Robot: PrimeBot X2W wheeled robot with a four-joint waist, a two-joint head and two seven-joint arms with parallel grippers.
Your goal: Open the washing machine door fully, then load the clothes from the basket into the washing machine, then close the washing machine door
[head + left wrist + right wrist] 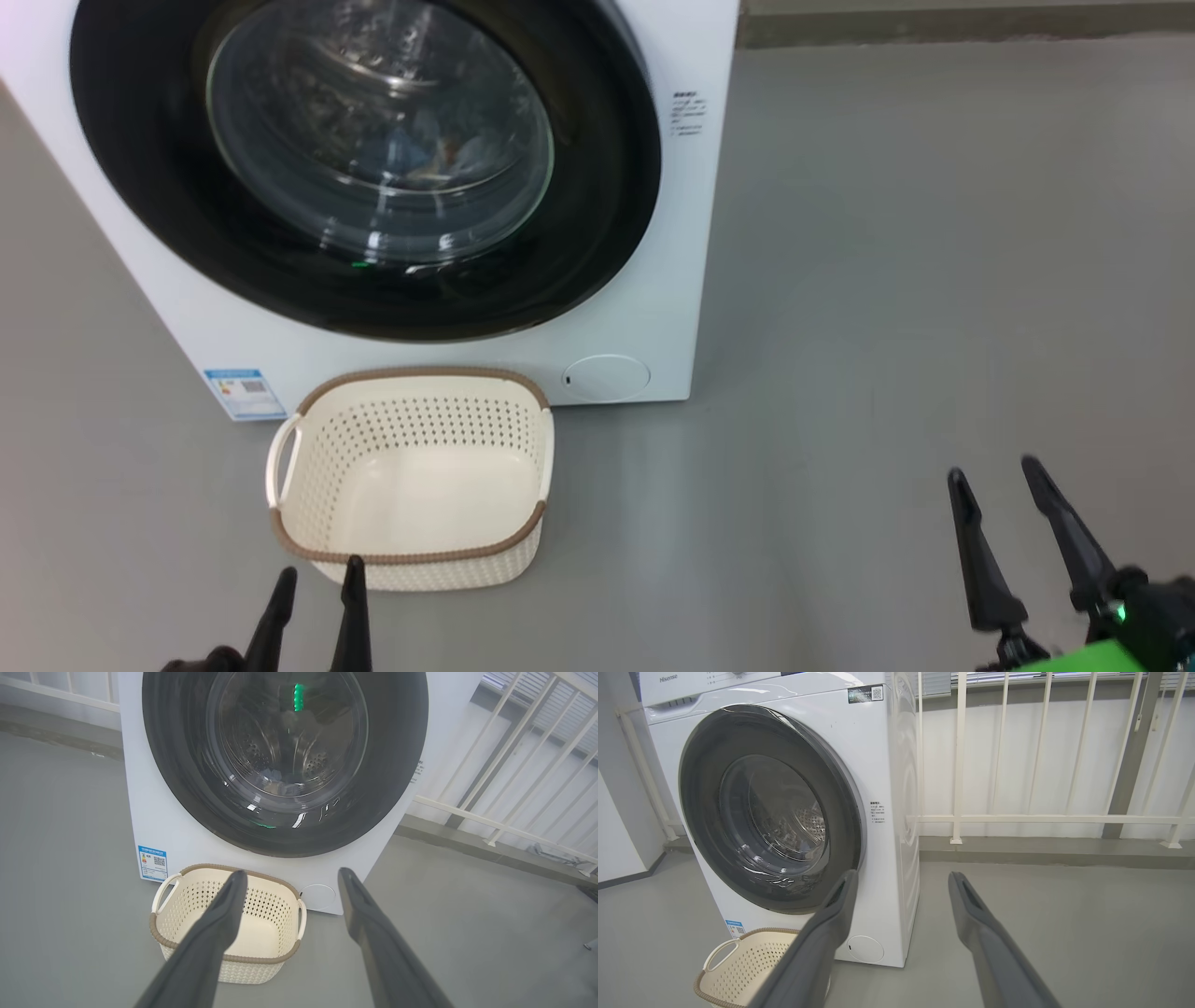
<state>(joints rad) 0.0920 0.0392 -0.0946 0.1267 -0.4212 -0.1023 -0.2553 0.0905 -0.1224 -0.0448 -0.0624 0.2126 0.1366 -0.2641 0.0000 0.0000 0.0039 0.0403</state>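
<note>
the washing machine door (597,187) is sitting shut on the washing machine (677,280), up and ahead of both arms. the clothes (439,154) are showing through it, lying inside. the basket (420,375) is standing on the floor (887,280) just in front of the machine, with nothing in it. the left end effector (319,571) is hovering by the basket's near rim, so it is looking nearer to the door. the right end effector (993,471) is hanging well off to the right. both are spreading their fingers wide and holding nothing. the job is looking done.
</note>
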